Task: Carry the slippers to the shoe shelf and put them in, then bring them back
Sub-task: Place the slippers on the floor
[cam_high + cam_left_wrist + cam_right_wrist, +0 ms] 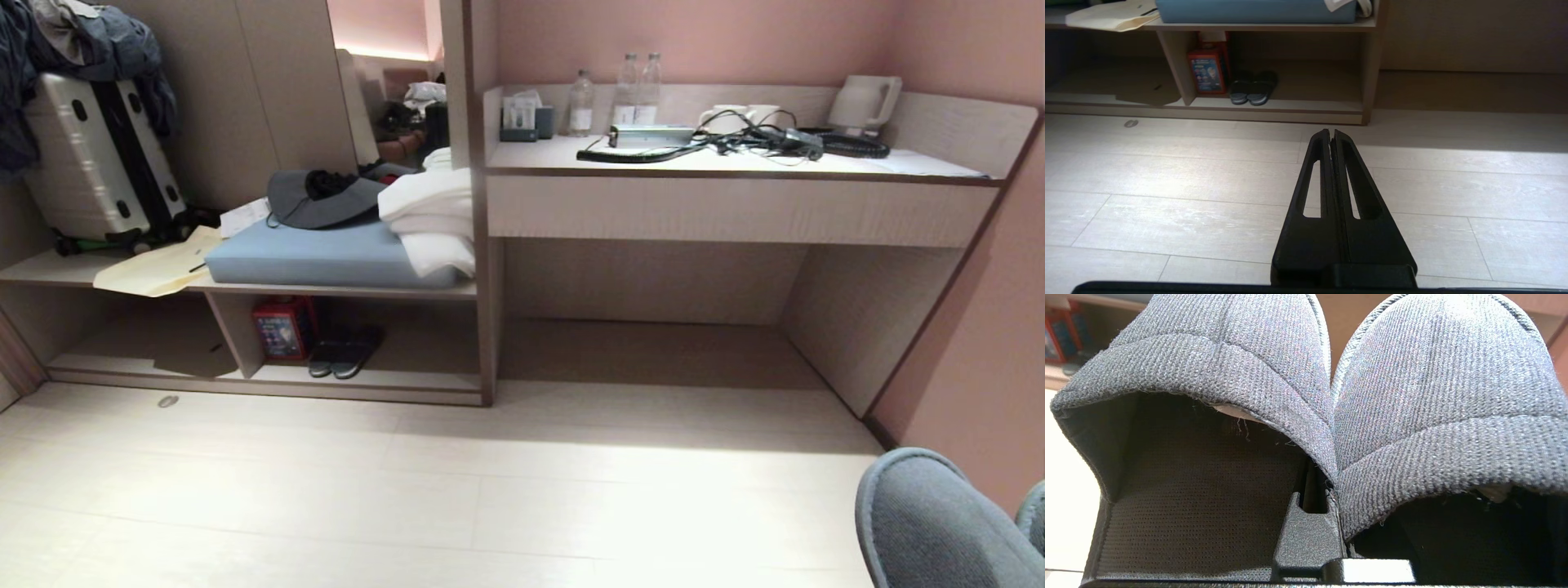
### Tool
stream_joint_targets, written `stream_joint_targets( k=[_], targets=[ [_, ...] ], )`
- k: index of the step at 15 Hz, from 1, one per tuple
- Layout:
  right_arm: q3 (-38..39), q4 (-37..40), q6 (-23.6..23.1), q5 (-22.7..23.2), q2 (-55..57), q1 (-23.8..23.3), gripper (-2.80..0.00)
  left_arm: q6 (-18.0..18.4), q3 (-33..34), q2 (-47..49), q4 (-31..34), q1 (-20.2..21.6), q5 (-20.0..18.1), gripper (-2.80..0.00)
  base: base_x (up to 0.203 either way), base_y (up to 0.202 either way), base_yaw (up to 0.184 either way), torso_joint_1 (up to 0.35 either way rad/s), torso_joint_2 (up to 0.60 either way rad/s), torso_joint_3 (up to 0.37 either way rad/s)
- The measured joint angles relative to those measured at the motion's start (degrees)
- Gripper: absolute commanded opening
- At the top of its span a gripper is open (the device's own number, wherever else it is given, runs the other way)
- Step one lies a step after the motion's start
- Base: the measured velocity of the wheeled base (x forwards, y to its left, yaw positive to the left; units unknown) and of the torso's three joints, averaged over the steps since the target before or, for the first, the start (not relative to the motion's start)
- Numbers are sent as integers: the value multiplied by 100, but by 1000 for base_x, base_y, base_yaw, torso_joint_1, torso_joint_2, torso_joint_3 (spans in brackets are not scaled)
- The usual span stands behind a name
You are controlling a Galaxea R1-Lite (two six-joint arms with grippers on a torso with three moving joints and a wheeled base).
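Observation:
The grey-blue ribbed slippers (931,523) hang at the lower right corner of the head view, above the floor. In the right wrist view both slippers (1249,355) fill the picture side by side, toes pointing away. My right gripper (1316,498) is shut on their touching inner edges, one finger (1306,539) showing inside one slipper, the other hidden by fabric. The shoe shelf (392,380) is the low cubby ahead on the left, some way off across the floor. My left gripper (1331,132) is shut and empty, held low over the floor and pointing at the shoe shelf (1298,105).
A darker pair of slippers (343,353) and a red box (282,328) sit in the cubby beside an upright divider. Above lie a blue cushion (318,253), towels and a suitcase (98,155). A desk (735,204) with bottles and a kettle stands to the right.

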Motion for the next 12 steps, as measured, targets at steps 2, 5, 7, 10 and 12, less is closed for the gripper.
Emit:
stream_joint_targets(
  k=[2, 5, 7, 10, 12],
  targets=[
    [0, 0, 14, 1, 0, -2, -280, 5, 0, 0, -2, 0, -2, -280, 0, 0, 0, 4, 3, -134],
    [0, 0, 25, 0, 0, 8, -280, -17, 0, 0, -6, 0, -5, -280, 0, 0, 0, 3, 4, -184],
    [0, 2, 33, -6, 0, 0, -280, -22, 0, 0, -2, -5, -2, -280, 0, 0, 0, 3, 4, -195],
    [0, 2, 40, -9, 0, -3, -280, -26, 0, 0, -5, 0, -2, -280, 0, 0, 0, 4, 0, -195],
    [0, 4, 55, -11, 0, 0, -280, -28, 0, 0, -5, 6, -5, -280, 0, 0, 0, 3, 1, -197]
  ],
)
